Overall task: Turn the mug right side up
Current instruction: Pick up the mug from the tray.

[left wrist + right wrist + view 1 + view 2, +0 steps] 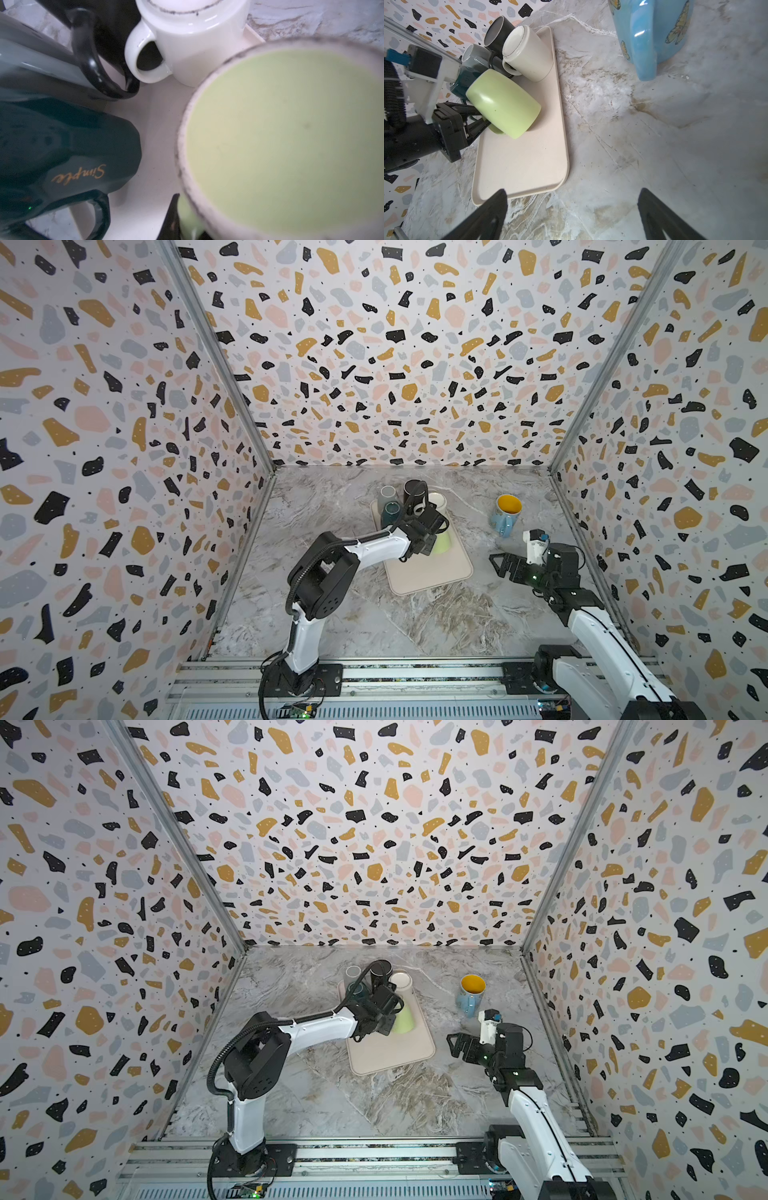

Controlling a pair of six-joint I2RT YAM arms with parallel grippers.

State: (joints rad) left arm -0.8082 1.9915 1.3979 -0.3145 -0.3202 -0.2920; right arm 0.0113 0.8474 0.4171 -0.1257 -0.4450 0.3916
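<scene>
The left gripper [485, 124] is clamped on the handle of the green mug [504, 104], which leans tilted over the middle of the tray [525, 166] with its base uppermost. A white mug [527, 54] and a black mug [496, 31] stand upside down at the tray's far end. The right gripper [573, 191] hovers beside the tray, spread wide and holding nothing.

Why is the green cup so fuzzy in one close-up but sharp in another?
In the left wrist view the green mug seems too near the lens, so its edge blurs, while the white mug behind is sharper. In the right wrist view it is crisp, with a glare streak.
</scene>
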